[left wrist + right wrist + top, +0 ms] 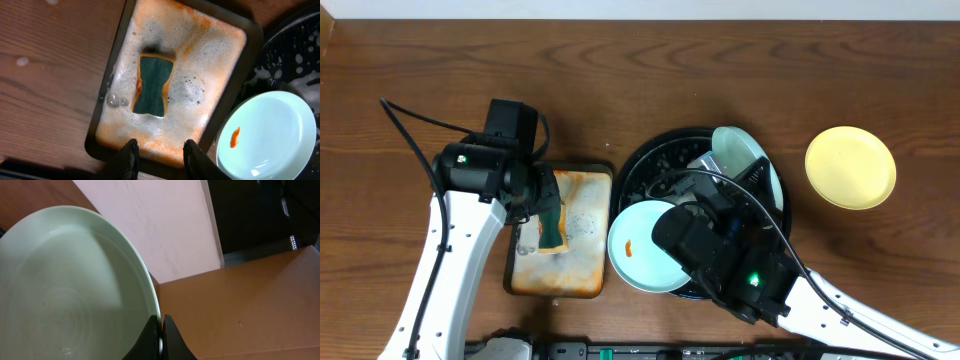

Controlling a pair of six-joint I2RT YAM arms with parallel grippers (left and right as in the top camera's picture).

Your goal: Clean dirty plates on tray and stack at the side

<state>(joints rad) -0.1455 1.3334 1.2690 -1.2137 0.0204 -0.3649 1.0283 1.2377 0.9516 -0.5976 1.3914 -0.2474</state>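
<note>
Right wrist view: right tool (161,327) clamps the glossy mint plate (65,290) at its rim. Narrowly open left tool (159,149) hovers over foamy rectangular tray (101,107).

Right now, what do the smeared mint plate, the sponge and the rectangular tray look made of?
Smeared mint plate: glossy plastic or ceramic, going by its soft highlights. Sponge: yellow foam with a green scouring layer. Rectangular tray: probably dark metal, with a thin rim and a rusty-orange soapy film.

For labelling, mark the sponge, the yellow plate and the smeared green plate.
sponge (151,87), left wrist view, middle of its green face.
yellow plate (850,167), overhead view, centre of its well.
smeared green plate (654,242), overhead view, bare middle of its well.
</note>
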